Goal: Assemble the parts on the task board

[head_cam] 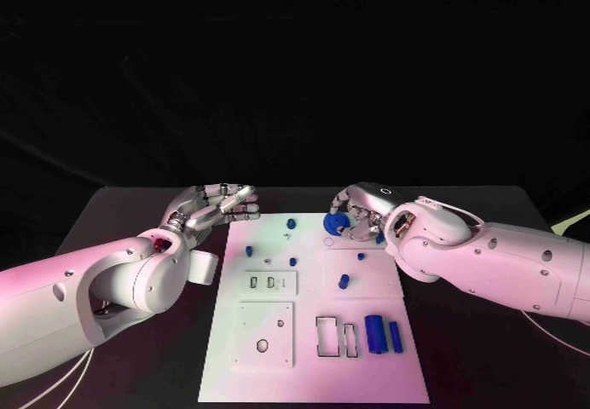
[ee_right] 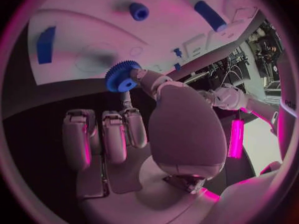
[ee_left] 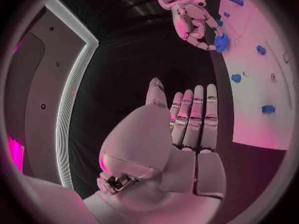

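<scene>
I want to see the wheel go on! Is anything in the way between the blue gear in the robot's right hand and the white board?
Nothing visible is. The right hand pinches the blue gear at the task board's far edge, with bare white plate beside it.

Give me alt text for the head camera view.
The right hand pinches a blue gear over the far edge of the white task board. The left hand hovers empty beside the board's far left corner.
</scene>
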`<state>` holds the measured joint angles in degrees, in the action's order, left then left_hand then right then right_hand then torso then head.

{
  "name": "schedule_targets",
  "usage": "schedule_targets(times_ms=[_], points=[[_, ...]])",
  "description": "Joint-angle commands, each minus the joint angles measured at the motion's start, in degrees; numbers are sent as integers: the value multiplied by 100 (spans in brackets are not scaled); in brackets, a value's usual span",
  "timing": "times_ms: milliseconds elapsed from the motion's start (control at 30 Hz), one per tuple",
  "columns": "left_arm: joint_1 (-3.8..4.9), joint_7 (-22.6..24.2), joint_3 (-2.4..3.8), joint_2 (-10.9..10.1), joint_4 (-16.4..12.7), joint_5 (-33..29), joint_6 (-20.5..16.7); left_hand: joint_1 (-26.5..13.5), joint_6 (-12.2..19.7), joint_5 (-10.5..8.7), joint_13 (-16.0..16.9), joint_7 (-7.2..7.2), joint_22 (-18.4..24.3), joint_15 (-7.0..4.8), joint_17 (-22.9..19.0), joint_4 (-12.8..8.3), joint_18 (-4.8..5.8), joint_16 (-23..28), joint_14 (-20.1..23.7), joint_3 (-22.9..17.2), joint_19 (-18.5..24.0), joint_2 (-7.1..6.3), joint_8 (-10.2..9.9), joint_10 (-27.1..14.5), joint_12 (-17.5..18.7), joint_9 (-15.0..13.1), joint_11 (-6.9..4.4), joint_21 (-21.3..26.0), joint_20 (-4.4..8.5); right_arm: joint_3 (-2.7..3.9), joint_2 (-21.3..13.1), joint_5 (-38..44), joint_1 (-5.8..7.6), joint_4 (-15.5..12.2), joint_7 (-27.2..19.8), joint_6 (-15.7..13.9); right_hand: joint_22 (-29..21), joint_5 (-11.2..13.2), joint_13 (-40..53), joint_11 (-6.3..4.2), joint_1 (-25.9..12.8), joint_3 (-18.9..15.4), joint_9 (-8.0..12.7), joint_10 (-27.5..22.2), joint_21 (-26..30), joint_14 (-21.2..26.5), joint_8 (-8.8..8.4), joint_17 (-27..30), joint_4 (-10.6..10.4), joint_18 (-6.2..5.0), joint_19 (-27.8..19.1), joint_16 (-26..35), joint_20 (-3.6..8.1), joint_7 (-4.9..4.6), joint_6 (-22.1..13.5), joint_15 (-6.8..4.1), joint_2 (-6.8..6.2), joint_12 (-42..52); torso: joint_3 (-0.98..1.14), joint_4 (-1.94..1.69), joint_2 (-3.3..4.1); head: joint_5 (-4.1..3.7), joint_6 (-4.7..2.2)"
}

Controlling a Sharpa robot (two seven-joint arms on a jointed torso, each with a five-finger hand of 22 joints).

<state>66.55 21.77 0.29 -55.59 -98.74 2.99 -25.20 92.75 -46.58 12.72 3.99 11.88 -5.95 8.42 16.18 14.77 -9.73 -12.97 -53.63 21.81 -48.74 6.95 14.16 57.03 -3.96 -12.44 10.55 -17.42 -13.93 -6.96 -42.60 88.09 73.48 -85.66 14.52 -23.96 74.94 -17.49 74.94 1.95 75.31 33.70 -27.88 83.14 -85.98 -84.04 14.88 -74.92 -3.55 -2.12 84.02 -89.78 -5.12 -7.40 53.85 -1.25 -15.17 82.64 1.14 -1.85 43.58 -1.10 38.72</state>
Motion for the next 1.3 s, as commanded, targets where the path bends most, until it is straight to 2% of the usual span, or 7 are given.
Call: schedule_targets(times_ms=[33, 267, 467, 600, 700, 967, 1300], points=[[10, 21, 6, 16, -6, -9, 90, 4, 27, -29, -3, 108, 5, 1, 9, -4, -48, 28, 23, 25, -8, 68, -38, -40, 30, -10, -2, 35, -39, 3, 95, 691, 10, -109, 60, -355, 1145, 27, 712, 2, -35, 26, -116, 56, -26, -596, 102, -1508, 1, 83, 261, -22, 34, 94, 223, -38, 6, 35, 1, -15, 3, 2, -15], [10, 17, 6, 33, -5, -9, 92, 4, 27, -29, -3, 108, 5, 1, 9, -4, -48, 28, 23, 25, -8, 68, -38, -40, 30, -10, -2, 35, -39, 1, 475, 816, 6, -142, 128, -309, 1161, 89, 716, -1, -98, 39, -119, 61, -40, -596, 92, -1508, 6, 88, 275, -22, 41, 96, 216, -43, 6, 38, -4, -20, 7, 10, -22], [10, 18, 6, 50, -11, -9, 96, 5, 29, -40, -3, 108, 7, 1, 12, -7, -48, 33, 27, 28, -9, 73, -38, -42, 30, -13, -2, 38, -40, -16, 825, 807, -57, 61, 141, -240, 1159, 114, 710, -1, -121, 45, -119, 57, -37, -596, 86, -1508, 7, 87, 273, -22, 43, 96, 211, -44, 9, 33, -2, -31, 16, 15, -17], [10, 18, 6, 47, -16, -9, 91, 5, 29, -40, -3, 108, 7, 1, 12, -7, -48, 33, 27, 28, -9, 73, -38, -42, 30, -13, -2, 38, -40, -21, 1003, 794, -129, 212, 127, -213, 1162, 129, 711, -1, -134, 50, -119, 57, -40, -596, 81, -1508, 9, 88, 275, -22, 44, 96, 206, -44, 12, 33, 3, -12, 22, 34, -20], [10, 19, 6, 48, -23, -9, 89, 5, 29, -40, -3, 108, 7, 1, 12, -7, -48, 33, 27, 28, -9, 73, -38, -42, 30, -13, -2, 38, -40, -22, 1120, 783, -181, 318, 113, -193, 1161, 141, 703, 0, -147, 54, -119, 51, -39, -596, 75, -1508, 10, 88, 275, -22, 45, 94, 198, -44, 15, 26, 1, -19, 22, 37, -1], [11, 26, 7, 53, -31, -9, 84, 12, 32, -60, 0, 109, 16, 11, 19, -20, -44, 68, 70, 43, -3, 89, -36, -47, 26, -28, 1, 50, -45, -23, 1336, 761, -281, 525, 86, -112, 1160, 166, 705, 5, -183, 57, -116, 51, -35, -596, 57, -1508, 12, 87, 272, -22, 45, 88, 173, -42, 12, 27, 1, -27, 21, 56, 23], [12, 26, 7, 50, -38, -9, 81, 13, 33, -62, 1, 109, 19, 14, 20, -23, -43, 78, 83, 47, 0, 91, -36, -48, 26, -31, 2, 53, -47, -23, 1519, 724, -315, 825, 50, -42, 1146, 201, 675, 14, -227, 62, -108, 24, -18, -596, 20, -1508, 25, 82, 258, -22, 42, 74, 121, -35, 4, -3, 3, -14, 16, 75, 31]])
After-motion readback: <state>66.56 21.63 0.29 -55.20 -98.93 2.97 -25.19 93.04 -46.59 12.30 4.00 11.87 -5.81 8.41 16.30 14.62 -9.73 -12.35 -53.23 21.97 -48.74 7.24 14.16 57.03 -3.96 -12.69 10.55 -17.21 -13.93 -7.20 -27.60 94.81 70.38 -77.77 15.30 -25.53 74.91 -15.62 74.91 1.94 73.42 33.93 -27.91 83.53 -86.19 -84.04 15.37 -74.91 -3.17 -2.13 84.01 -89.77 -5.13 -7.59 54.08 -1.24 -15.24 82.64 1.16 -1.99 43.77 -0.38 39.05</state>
